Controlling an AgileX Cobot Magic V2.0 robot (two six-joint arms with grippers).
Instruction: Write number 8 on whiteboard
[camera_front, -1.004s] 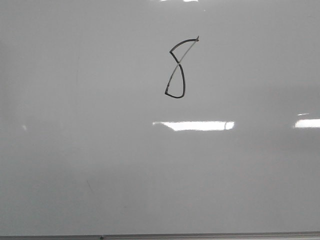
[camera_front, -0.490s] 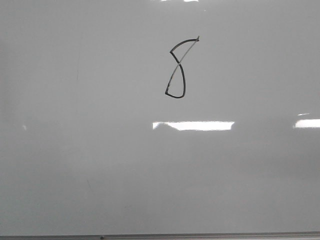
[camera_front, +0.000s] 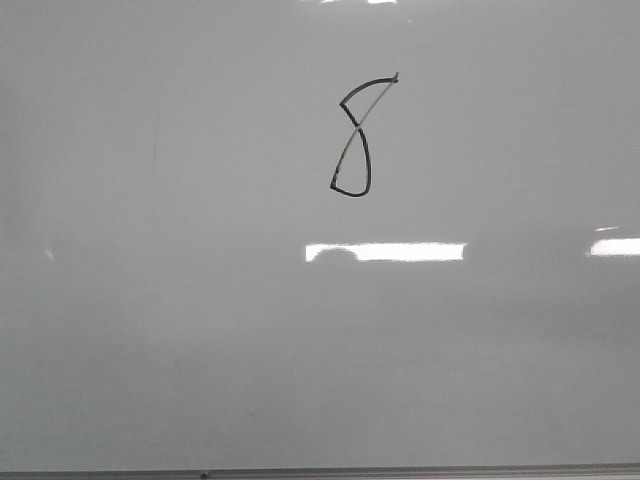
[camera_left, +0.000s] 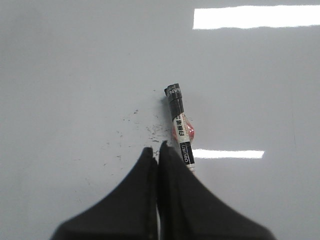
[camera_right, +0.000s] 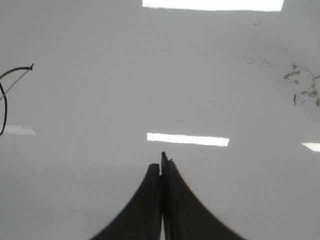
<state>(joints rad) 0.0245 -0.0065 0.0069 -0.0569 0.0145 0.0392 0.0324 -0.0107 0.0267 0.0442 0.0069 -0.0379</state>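
Observation:
The number 8 (camera_front: 355, 124) is a thin, angular black figure in the upper middle of the whiteboard (camera_front: 200, 330). Neither gripper shows in the front view. In the left wrist view my left gripper (camera_left: 158, 149) is shut with its jaws pressed together and nothing between them. A marker (camera_left: 180, 127) with a black cap and a white label lies flat on the board. Its near end runs beside and behind one finger. My right gripper (camera_right: 161, 162) is also shut and empty over bare board. An arc of the number 8 (camera_right: 15, 71) shows at that view's edge.
Small black ink specks (camera_left: 150, 129) dot the board beside the marker. Dark smudges (camera_right: 302, 87) mark the board far off to one side of the right gripper. A thin grey frame (camera_front: 400, 470) runs along the board's near edge. Bright light reflections (camera_front: 385, 251) lie across the surface.
The figure is unchanged. Only a faint shadow at the left end of the light reflection in the front view has shifted slightly.

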